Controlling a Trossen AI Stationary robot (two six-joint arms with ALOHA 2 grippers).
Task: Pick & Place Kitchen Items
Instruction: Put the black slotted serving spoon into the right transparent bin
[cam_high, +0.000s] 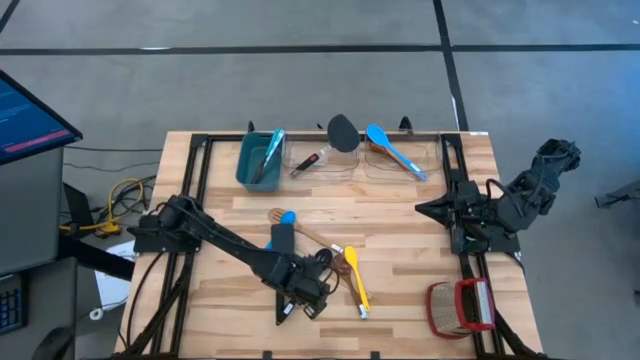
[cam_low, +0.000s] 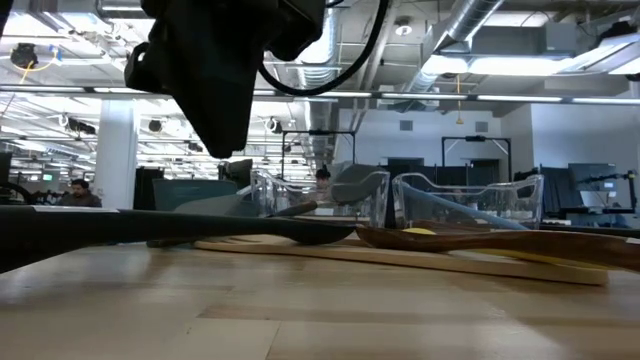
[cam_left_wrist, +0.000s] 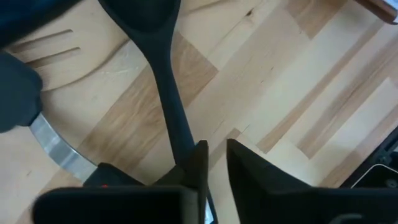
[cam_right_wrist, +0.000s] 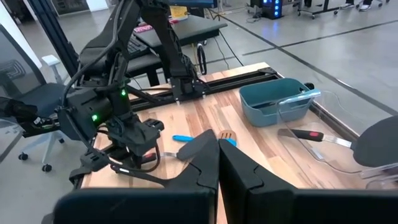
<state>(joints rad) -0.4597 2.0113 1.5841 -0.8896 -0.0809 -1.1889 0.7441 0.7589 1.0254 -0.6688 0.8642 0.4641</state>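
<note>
Several kitchen items (cam_high: 300, 230) found lying toward the front of the pale wood-plank surface (cam_high: 400, 250). Smooth matte black spoon (cam_left_wrist: 163, 74) flat on the planks, handle passing under one finger of the left gripper (cam_left_wrist: 214, 152); jaws narrowly apart, bare wood in the gap. Beside it, slotted wooden turner (cam_left_wrist: 46, 53), partly cut off, and glossy yellow spoon (cam_high: 355, 280). Farther back, blue spoon (cam_high: 385, 146) and black spatula (cam_high: 342, 132) at clear trays (cam_low: 470, 195). Contents of teal bin (cam_high: 250, 165) hard to make out. Right gripper (cam_right_wrist: 217, 149) at the right edge, jaws together, near red-and-tan woven basket (cam_high: 458, 307).
</note>
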